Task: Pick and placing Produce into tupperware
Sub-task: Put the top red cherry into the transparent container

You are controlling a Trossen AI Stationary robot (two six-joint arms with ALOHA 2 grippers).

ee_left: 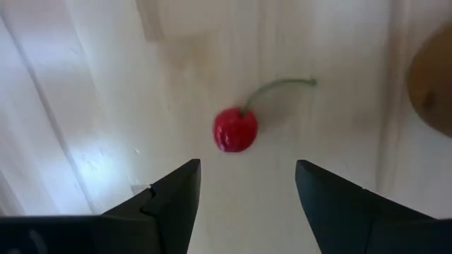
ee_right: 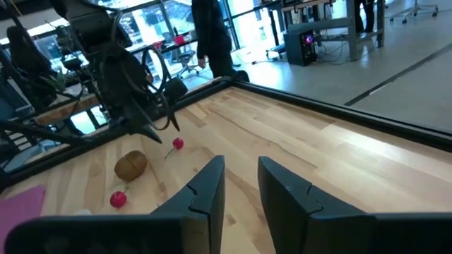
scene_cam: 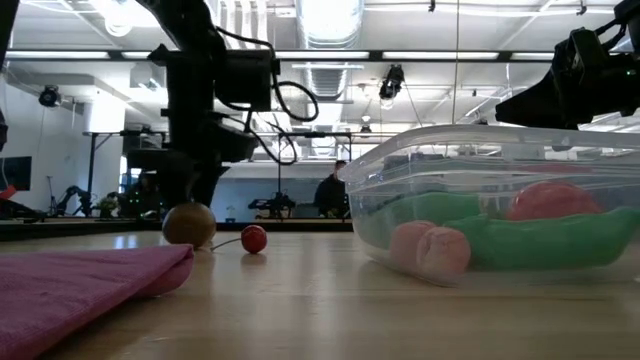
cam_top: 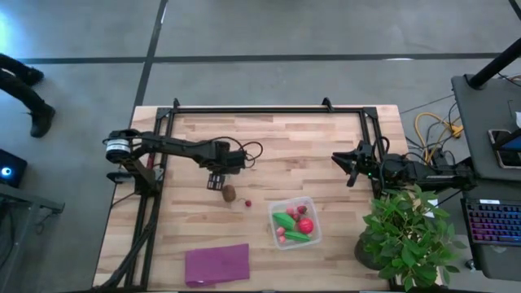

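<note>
My left gripper is open and points down over a small red cherry with a green stem, which lies on the table between and just ahead of the fingers, untouched. A brown kiwi-like ball rests on the table beside it, and a second red cherry lies a little nearer the tupperware. The clear tupperware stands on the table and holds two green pieces, a red ball and pink berries. My right gripper waits open at the table's right.
A flat purple sheet lies at the near edge, left of the tupperware. A leafy potted plant stands at the near right corner. A black frame rail runs along the far edge. Bare wood lies between the two arms.
</note>
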